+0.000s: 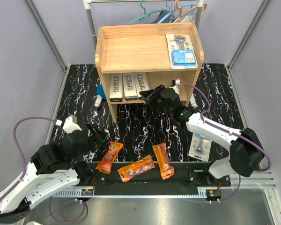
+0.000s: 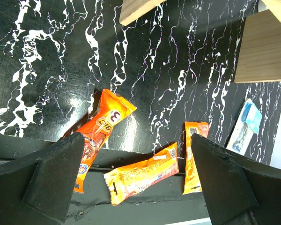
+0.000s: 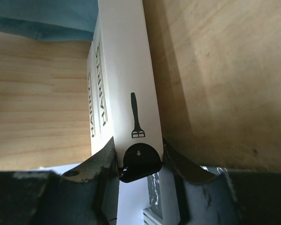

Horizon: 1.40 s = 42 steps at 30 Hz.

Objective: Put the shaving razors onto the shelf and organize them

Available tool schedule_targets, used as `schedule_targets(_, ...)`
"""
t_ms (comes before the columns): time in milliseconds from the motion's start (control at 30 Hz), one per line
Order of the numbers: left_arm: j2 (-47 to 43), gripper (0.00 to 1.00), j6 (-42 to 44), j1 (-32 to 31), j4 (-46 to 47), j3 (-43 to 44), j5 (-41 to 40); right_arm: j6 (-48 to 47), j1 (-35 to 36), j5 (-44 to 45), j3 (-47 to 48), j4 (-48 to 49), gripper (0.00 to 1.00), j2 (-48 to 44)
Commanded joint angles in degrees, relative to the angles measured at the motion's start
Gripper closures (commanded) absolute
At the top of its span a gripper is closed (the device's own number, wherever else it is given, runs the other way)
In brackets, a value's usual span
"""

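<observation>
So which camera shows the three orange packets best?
The top view: all three orange packets lie whole. The left wrist view has them partly behind the left pincer; the right wrist view shows none.

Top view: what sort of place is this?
Probably a lab test cell staged like a shop corner: grey partition walls, wooden shelf, clothes rail with hangers.

Harry's boxes (image 1: 130, 86) are sitting on the shelf's (image 1: 131, 49) lower tier, a blister pack (image 1: 181, 50) on top, packets (image 1: 136, 168) lying in front.
</observation>
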Motion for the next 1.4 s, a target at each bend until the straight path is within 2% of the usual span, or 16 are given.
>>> schedule_targets(0,-0.6,0.01,0.2,0.0,2.1,1.5,0.5,1.0,-0.4,-3.0,3.4,3.1,0.84,1.5)
schedule_targets(233,-0.6,0.01,0.5,0.0,2.1,1.5,0.5,1.0,-0.5,-4.9,4.7,3.4,0.76,3.0)
schedule_targets(367,-0.8,0.01,0.5,0.0,2.2,1.3,0.7,1.0,-0.6,-7.6,4.7,3.7,0.68,3.5)
schedule_targets(400,-0.7,0.01,0.5,0.0,2.2,1.2,0.7,1.3,-0.4,-8.0,4.6,3.6,0.6,3.5)
schedule_targets(500,-1.0,0.01,0.5,0.0,2.1,0.9,0.8,1.6,-0.6,-9.5,3.9,3.4,0.45,2.7)
schedule_targets(767,-1.3,0.01,0.6,0.0,2.3,0.5,1.0,1.3,-0.6,-11.0,3.0,-1.9,0.17,-0.6)
schedule_targets(1067,-1.5,0.01,1.2,0.0,2.9,0.3,1.4,0.2,-0.6,-13.7,5.4,-10.7,0.07,-1.4)
schedule_targets(1133,-1.5,0.01,1.3,0.0,2.8,0.2,1.6,-0.1,-0.6,-13.7,5.6,-12.0,0.01,-1.9)
schedule_targets(1367,-1.6,0.01,1.4,0.0,3.3,-0.2,2.0,-1.8,-0.6,-13.5,5.7,-14.3,0.0,-4.3)
